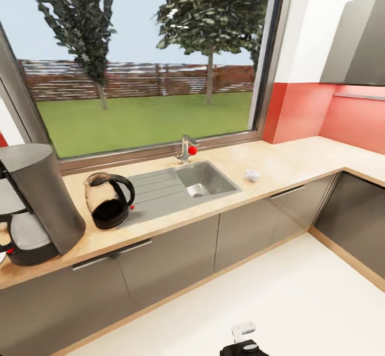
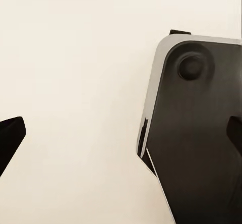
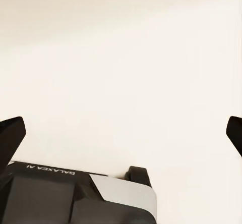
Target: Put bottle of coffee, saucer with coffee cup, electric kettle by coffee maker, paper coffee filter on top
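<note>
The tall black coffee maker (image 1: pixel 37 206) stands at the left end of the light wood kitchen countertop (image 1: pixel 289 163), its glass carafe at the picture's edge. Just right of it sits the rounded dark electric kettle (image 1: pixel 109 201), just left of the sink's drainer. The small white coffee cup (image 1: pixel 252 175) rests on the counter right of the basin. The bottle of coffee, paper coffee filter, saucer and kitchen shelf are out of view. In the wrist views my left gripper (image 2: pixel 121 138) and right gripper (image 3: pixel 121 133) hang open over pale floor, holding nothing.
A steel sink (image 1: pixel 206 179) with a red-knobbed faucet (image 1: pixel 186 149) is set under the big window. Grey cabinet fronts run below, and the counter turns a corner at the right under a grey hood (image 1: pixel 358 40). Pale floor lies between me and the cabinets.
</note>
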Motion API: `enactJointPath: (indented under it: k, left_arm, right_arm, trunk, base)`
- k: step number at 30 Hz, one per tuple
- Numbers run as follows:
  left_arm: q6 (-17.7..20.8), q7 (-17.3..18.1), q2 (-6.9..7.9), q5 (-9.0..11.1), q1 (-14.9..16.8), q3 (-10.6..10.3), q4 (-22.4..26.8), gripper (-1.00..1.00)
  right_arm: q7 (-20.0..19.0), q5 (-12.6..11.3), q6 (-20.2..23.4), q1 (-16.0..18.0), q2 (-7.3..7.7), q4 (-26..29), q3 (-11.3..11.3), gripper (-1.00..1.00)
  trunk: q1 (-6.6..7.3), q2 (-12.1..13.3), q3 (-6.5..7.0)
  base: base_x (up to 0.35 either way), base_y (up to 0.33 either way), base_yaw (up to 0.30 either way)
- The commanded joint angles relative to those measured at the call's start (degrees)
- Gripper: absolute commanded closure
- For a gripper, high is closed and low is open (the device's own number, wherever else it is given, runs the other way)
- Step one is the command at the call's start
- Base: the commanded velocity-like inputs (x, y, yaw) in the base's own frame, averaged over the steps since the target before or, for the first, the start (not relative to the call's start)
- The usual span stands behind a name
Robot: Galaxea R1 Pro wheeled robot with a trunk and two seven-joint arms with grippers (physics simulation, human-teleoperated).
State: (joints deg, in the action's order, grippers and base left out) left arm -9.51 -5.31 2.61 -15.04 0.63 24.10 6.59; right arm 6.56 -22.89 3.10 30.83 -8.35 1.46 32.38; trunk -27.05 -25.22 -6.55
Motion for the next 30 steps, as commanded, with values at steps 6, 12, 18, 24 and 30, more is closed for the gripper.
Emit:
enactJointPath:
  k: [6,12,18,24,30]
  left_arm:
    - [-0.2,-0.2,-0.06,-0.6,0.0,0.4,-0.1,-1.00]
    - [-0.2,-0.2,-0.13,-0.6,0.0,0.4,-0.1,-1.00]
    - [-0.2,-0.2,-0.15,-0.6,0.0,0.4,-0.1,-1.00]
    - [-0.2,-0.2,-0.15,-0.6,0.0,0.4,-0.1,-1.00]
    - [-0.2,-0.2,-0.15,-0.6,0.0,0.4,-0.1,-1.00]
  right_arm:
    - [0.3,-0.4,0.3,0.0,0.09,0.1,0.5,-1.00]
    - [0.3,-0.4,0.3,0.0,0.09,0.1,0.5,-1.00]
    - [0.3,-0.4,0.3,0.0,0.09,0.1,0.5,-1.00]
    - [0.3,-0.4,0.3,0.0,0.09,0.1,0.5,-1.00]
    - [0.3,-0.4,0.3,0.0,0.09,0.1,0.5,-1.00]
  trunk:
    - [-0.05,-0.1,-0.11]
    - [-0.05,-0.1,-0.11]
    - [-0.05,-0.1,-0.11]
    - [-0.05,-0.1,-0.11]
    - [-0.05,-0.1,-0.11]
  base:
    - [0.241,-0.219,0.000]
    - [0.235,-0.233,0.000]
    - [0.231,-0.240,0.000]
    - [0.188,-0.273,0.000]
    - [0.122,-0.303,0.072]
